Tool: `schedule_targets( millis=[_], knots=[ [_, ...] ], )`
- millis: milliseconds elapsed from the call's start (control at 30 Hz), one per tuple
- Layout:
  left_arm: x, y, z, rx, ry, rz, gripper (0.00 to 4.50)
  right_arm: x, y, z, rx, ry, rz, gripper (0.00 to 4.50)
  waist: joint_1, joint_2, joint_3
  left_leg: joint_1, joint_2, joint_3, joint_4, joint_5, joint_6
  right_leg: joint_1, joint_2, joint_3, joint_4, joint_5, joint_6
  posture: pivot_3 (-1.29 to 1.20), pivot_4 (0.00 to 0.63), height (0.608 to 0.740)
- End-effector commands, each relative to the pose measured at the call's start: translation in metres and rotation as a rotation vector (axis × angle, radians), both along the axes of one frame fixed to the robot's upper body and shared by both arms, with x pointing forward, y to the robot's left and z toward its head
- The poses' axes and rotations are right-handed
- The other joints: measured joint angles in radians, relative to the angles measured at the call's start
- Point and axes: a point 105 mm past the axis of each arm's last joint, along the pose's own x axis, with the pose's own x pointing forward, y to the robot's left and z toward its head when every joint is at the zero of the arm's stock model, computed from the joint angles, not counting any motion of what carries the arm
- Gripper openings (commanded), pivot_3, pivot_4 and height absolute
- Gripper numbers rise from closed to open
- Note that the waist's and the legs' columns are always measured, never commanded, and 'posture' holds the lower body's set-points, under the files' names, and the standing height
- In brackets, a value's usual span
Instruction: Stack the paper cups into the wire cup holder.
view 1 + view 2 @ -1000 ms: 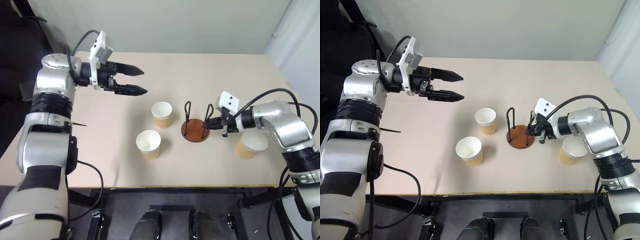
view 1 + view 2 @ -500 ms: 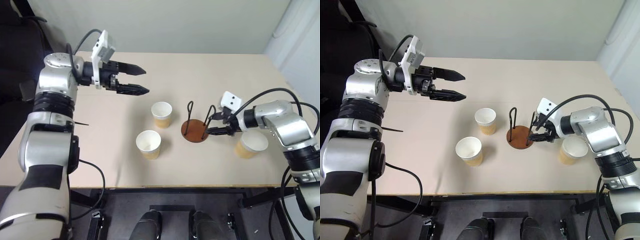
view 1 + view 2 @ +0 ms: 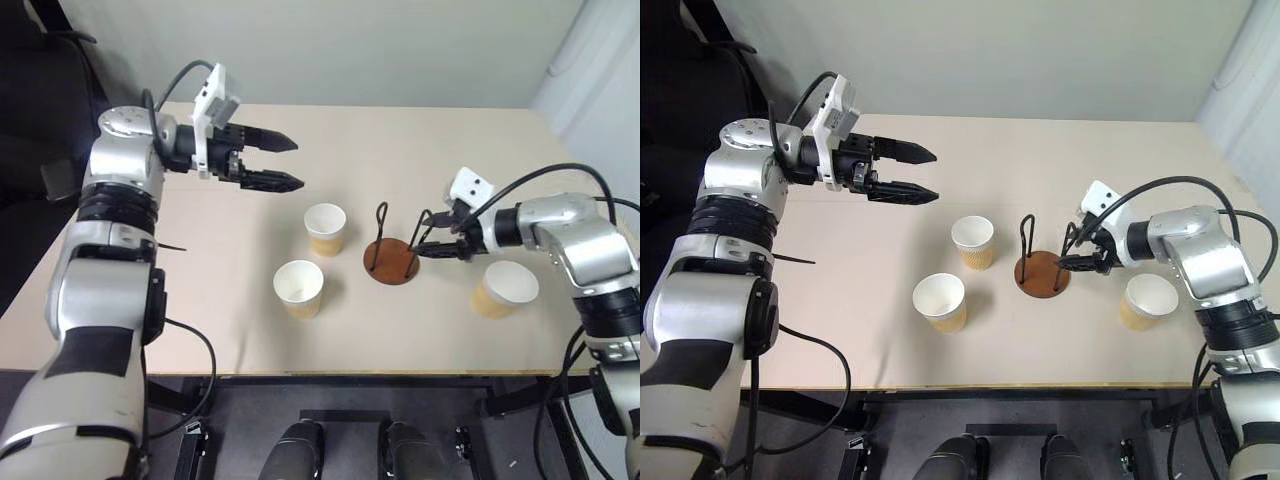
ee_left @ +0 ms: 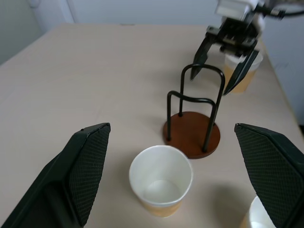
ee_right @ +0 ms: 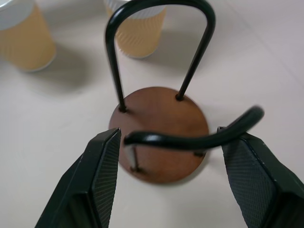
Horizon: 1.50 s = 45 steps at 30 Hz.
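The wire cup holder (image 3: 391,262) stands upright near the table's middle, a brown disc with two black loops and no cup in it. My right gripper (image 3: 428,238) is open at its right side, and the nearer loop (image 5: 190,141) runs across the gap between the fingers (image 5: 102,183). Two paper cups stand upright left of the holder, one (image 3: 324,228) farther back and one (image 3: 298,288) nearer the front. A third cup (image 3: 503,288) stands right of the holder, below my right forearm. My left gripper (image 3: 284,162) hovers open and empty above the table, back and left of the cups.
The beige table (image 3: 220,330) has bare surface to the left and front. Its front edge runs just below the cups. A wall rises behind the far edge. A dark chair (image 3: 35,120) stands off the table's left side.
My right gripper was shut at the holder's nearer loop and has opened. The holder stays upright in place. The left arm has shifted slightly to the right, and the cups have not moved.
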Motion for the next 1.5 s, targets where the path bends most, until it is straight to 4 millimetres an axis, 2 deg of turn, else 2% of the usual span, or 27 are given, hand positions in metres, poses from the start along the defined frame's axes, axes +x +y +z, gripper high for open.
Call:
schedule_targets(
  millis=[33,133,300,467,567,767,1067,1500],
  knots=[
    [0.001,-0.002,0.014,0.024,-0.093,0.004,4.50,-0.013,-0.002,0.025,0.004,-0.058,0.029,3.23,0.000,0.000,0.000,0.000,0.000,0.000,0.000,0.000,0.000,0.000,0.000,0.000,0.000,0.000,0.000,0.00,0.150,0.740],
    [0.004,-0.007,0.011,0.062,-0.132,0.001,4.50,-0.022,-0.008,0.037,-0.030,-0.089,0.033,3.23,-0.001,0.000,0.000,0.000,-0.001,0.001,0.000,-0.001,0.000,0.000,0.000,0.000,0.000,-0.001,0.001,0.00,0.150,0.740],
    [0.009,-0.018,0.003,0.146,-0.217,-0.017,4.50,-0.044,-0.010,0.069,-0.044,-0.154,0.080,3.23,0.003,-0.001,0.000,-0.001,-0.001,0.001,0.000,-0.001,0.000,0.000,0.000,0.000,0.000,-0.002,0.001,0.00,0.150,0.740],
    [0.009,-0.026,0.000,0.223,-0.259,-0.054,4.50,-0.048,-0.009,0.102,-0.001,-0.238,0.064,3.23,-0.001,-0.001,0.000,0.000,-0.001,0.001,0.001,0.000,0.001,-0.001,0.001,0.002,0.000,-0.003,0.002,0.00,0.150,0.740],
    [0.007,-0.034,0.004,0.277,-0.299,-0.097,4.50,-0.050,-0.010,0.113,0.013,-0.268,0.054,3.23,-0.003,-0.001,0.000,0.000,0.000,0.000,0.001,0.000,0.001,-0.001,0.001,0.002,0.000,-0.003,0.001,0.00,0.150,0.740],
    [0.005,-0.030,0.001,0.499,-0.355,-0.141,4.50,-0.054,-0.018,0.120,0.000,-0.265,0.040,3.23,0.002,0.000,0.000,-0.001,-0.001,0.000,0.000,-0.001,0.001,-0.002,0.001,0.002,0.000,-0.004,0.002,0.00,0.150,0.740],
    [0.007,-0.024,-0.012,0.700,-0.363,-0.170,4.50,-0.052,-0.029,0.123,-0.023,-0.264,0.010,3.23,0.001,-0.001,0.000,-0.003,0.000,0.001,0.000,-0.004,0.003,-0.004,0.000,0.002,0.000,-0.005,0.002,0.00,0.150,0.740],
    [0.009,-0.033,-0.037,0.804,-0.364,-0.241,4.50,-0.052,-0.032,0.127,-0.032,-0.261,0.011,3.23,0.000,-0.001,0.000,-0.004,0.000,0.003,0.004,-0.005,0.006,-0.003,-0.001,0.002,0.000,-0.003,0.007,0.00,0.150,0.740]
  ],
)
